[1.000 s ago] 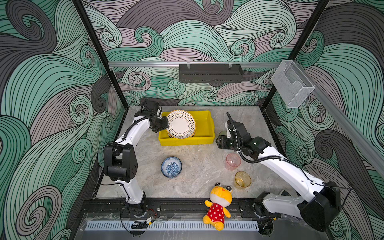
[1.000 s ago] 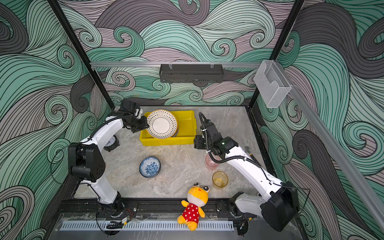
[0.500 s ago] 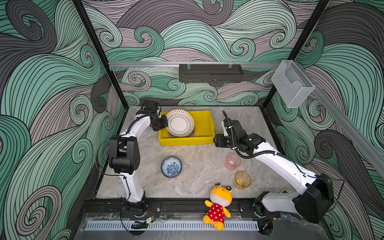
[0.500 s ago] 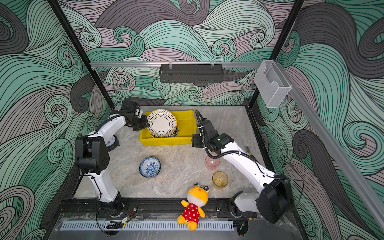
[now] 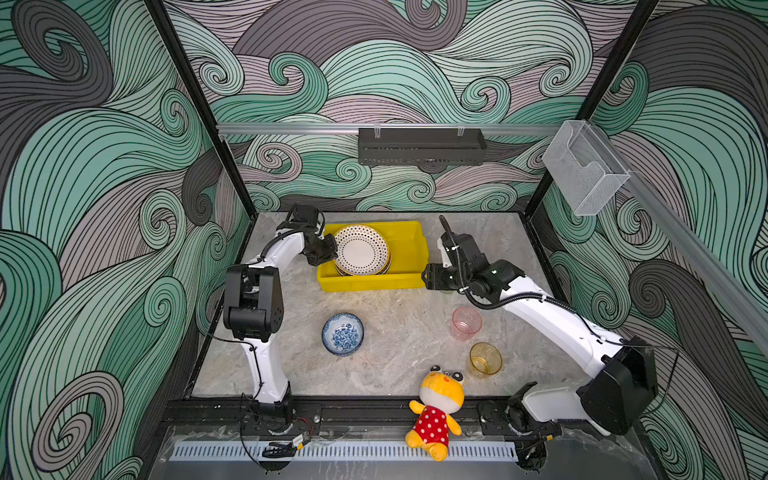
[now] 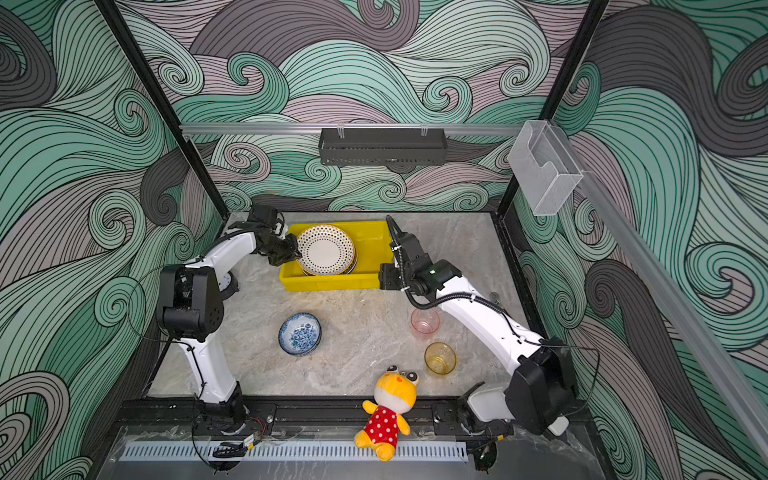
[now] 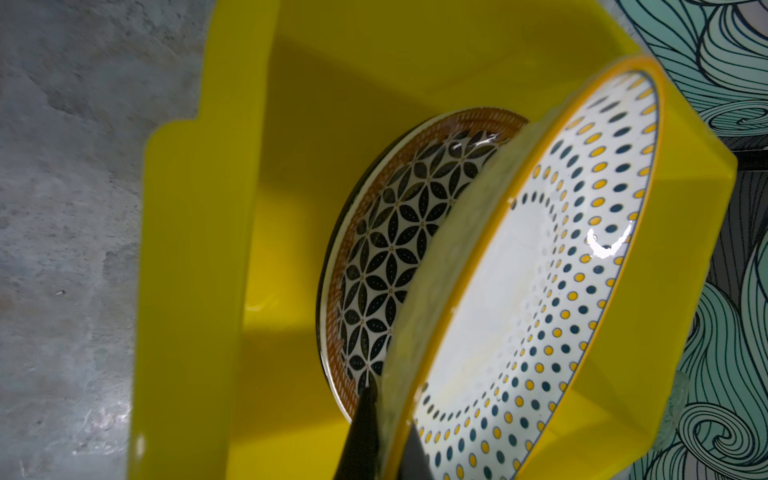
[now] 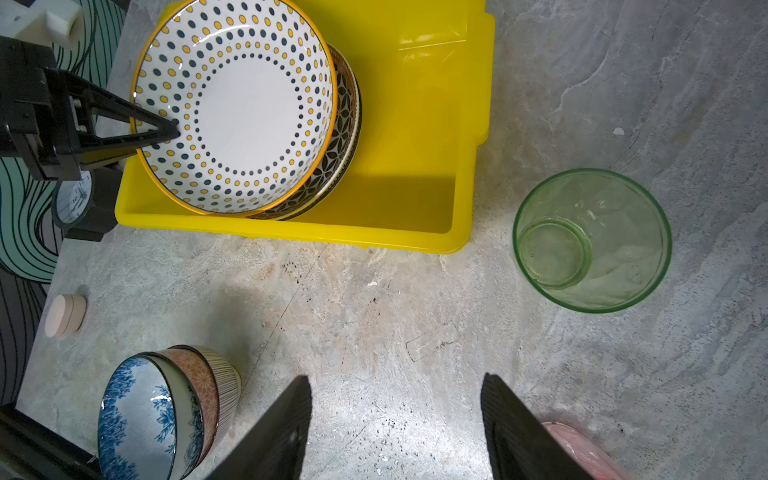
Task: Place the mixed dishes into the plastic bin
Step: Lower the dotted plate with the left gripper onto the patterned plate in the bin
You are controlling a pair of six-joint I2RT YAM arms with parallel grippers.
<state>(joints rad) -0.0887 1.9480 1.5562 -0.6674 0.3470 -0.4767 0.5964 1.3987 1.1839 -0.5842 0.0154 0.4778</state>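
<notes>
Tabletop (image 5: 395, 332) of grey marble was taken up at the back by the yellow plastic bin (image 5: 365, 283). Within it the dotted plate (image 5: 360, 251) was held tilted over a geometric plate (image 7: 395, 232), its rim pinched by the closed left gripper (image 8: 172, 131). The right gripper (image 8: 395, 415) was poised half open and empty beside the bin's corner. Outside it were seen a plush toy (image 5: 438, 407), stacked bowls (image 8: 137, 415), a green cup (image 8: 590, 241), a pink cup (image 5: 466, 322) and an amber cup (image 5: 485, 358).
</notes>
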